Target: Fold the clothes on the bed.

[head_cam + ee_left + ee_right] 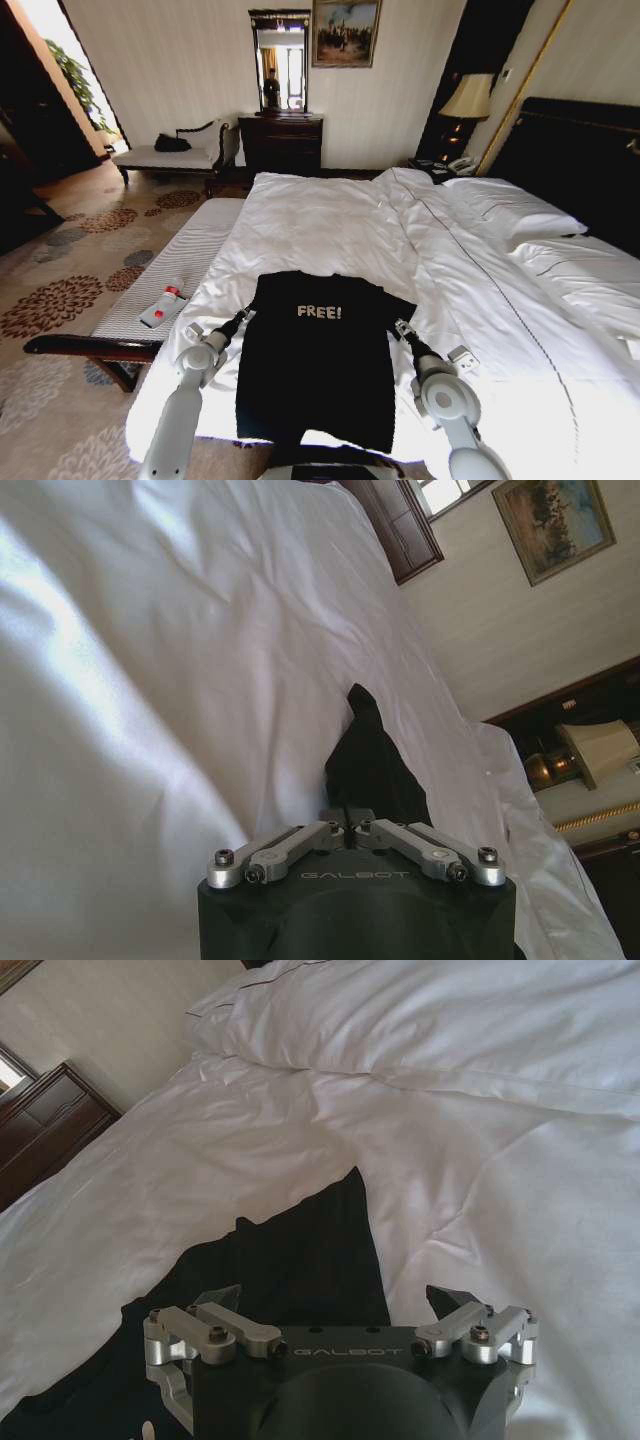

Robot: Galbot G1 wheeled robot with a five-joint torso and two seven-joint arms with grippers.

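T-shirt [318,355] lies flat on the bed [330,225] at its near edge, "FREE!" facing up. Left gripper [241,317] at the shirt's left sleeve, fingers closed together at the sleeve's edge; whether fabric is caught, can't tell. Right gripper [400,327] at the right sleeve, fingers spread apart, holding nothing. Advice: pinch both sleeves at matching height, keep the duvet out of the grip, fold inward evenly.
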